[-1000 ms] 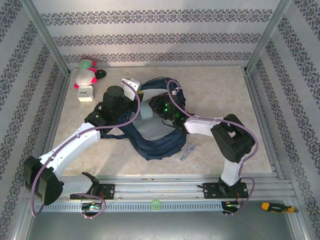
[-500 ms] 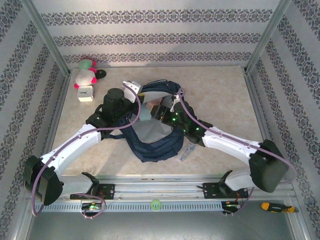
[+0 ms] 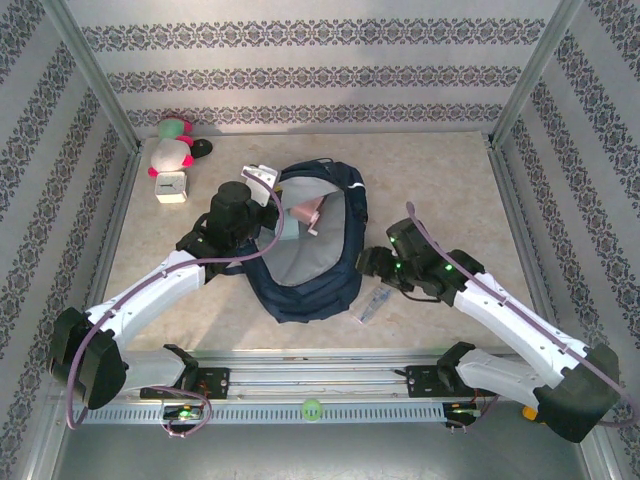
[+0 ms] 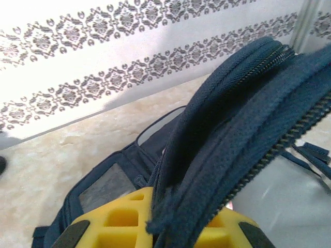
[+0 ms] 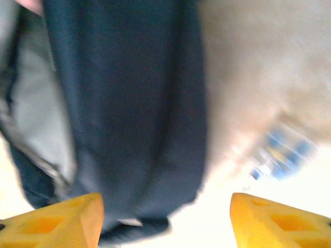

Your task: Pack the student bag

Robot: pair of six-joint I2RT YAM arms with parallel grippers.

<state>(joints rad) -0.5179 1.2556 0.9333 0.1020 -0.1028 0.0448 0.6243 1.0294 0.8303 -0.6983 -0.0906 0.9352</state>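
Left gripper (image 4: 165,233) is clamped on the zippered rim of the student bag (image 3: 312,288), holding that edge raised. Right gripper (image 5: 170,219) hangs just beside the bag's right flank, yellow fingers spread wide with nothing between them (its wrist view is blurred). The bag lies in the middle of the table (image 3: 450,180), mouth open, grey lining showing, with a pink item (image 3: 306,212) inside.

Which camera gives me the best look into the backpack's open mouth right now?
Top external: the whole navy-blue fabric backpack lies unzipped, grey lining and a pinkish item visible inside. Left wrist catches its zipper rim close up; right wrist, a blurred dark side panel.
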